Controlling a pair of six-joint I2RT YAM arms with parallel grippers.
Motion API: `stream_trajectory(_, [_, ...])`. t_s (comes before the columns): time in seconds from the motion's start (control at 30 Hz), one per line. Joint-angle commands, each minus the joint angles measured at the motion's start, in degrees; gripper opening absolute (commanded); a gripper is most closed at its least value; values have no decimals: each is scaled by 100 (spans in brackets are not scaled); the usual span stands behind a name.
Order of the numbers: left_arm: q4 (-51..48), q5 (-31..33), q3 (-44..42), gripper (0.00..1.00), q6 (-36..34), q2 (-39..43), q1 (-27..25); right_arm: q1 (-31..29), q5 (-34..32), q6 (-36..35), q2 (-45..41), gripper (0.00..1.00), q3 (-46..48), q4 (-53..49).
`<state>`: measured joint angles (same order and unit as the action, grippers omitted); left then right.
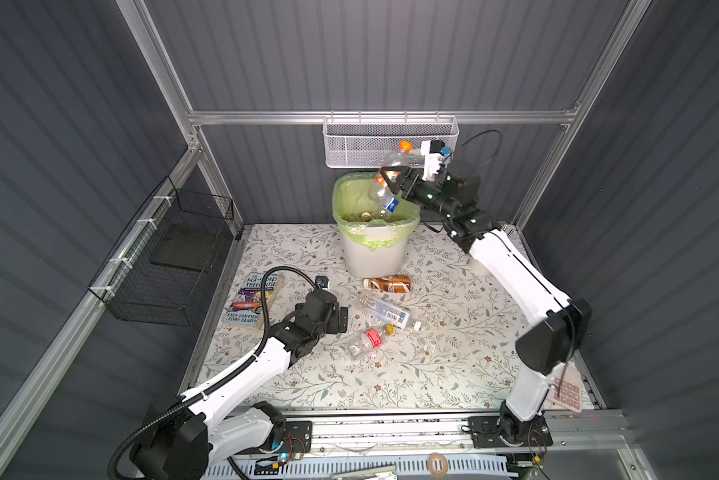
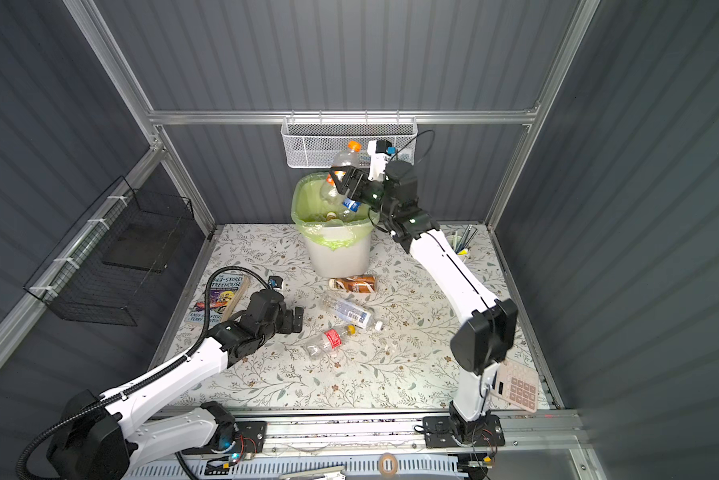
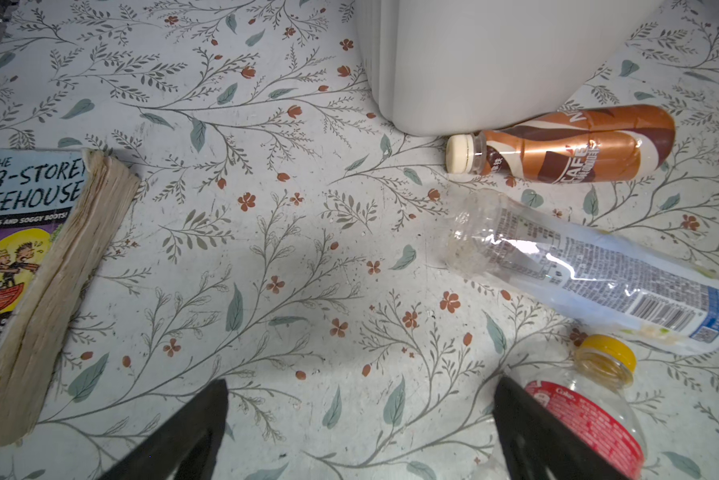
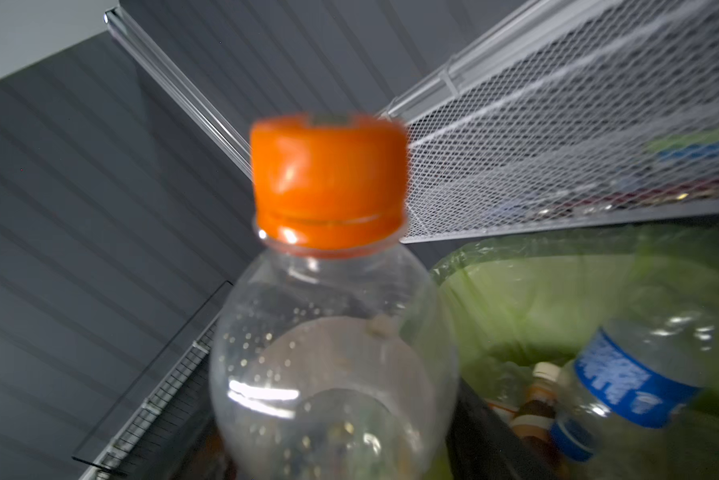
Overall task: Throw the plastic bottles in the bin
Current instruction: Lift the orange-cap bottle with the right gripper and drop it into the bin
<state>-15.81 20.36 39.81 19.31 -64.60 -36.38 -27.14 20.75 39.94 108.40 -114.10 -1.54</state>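
One clear plastic bottle with an orange cap (image 1: 394, 160) hangs tilted between the right jaws, over the far side of the white plastic bin lined with a light green bag (image 1: 374, 257). Whether the jaws pinch it or have let go cannot be told, as the right wrist view shows it blurred.

The step in hand looks to be the drop. Done well, the jaws part fully while the bottle's body is over the bag's mouth rather than its rim. The arm then needs to lift away without brushing the white wire mesh basket (image 1: 391, 141) hanging just behind.

A clear bottle with a blue label (image 1: 388, 203) is at the bin's mouth, above others inside. The left jaws stand wide apart and empty, low beside a clear bottle with a red label and yellow cap (image 1: 368, 341). Beyond it lie a clear bottle with a pale printed label (image 1: 387, 312) and a brown-labelled bottle with a cream cap (image 1: 389, 284) at the bin's foot.

The floral-patterned counter (image 1: 453, 340) is flat, so bottles may roll when nudged. Dark ribbed walls and an aluminium frame enclose it, and a black wire basket (image 1: 175, 257) hangs on the left wall.
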Motion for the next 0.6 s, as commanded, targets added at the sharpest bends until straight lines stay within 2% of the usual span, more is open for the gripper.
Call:
stream_trajectory(0.0, [-194,-33,182,100,85,75,-1,56,416,22,88,93,-245,-782])
stream_trajectory(0.1, [-211,-25,128,100,70,208,0,68,38,-68,-341,99,203,-550])
stream_trajectory(0.3, [-176,-22,132,100,24,194,0,134,-1147,-406,-1581,99,1531,-282])
stream_trajectory(0.5, [-56,-41,68,100,-24,232,2,235,-1684,-731,-2806,99,3159,-19])
stream_trajectory(0.57, [-9,-76,53,100,-40,245,-1,256,-1673,-870,-3151,99,3767,80])
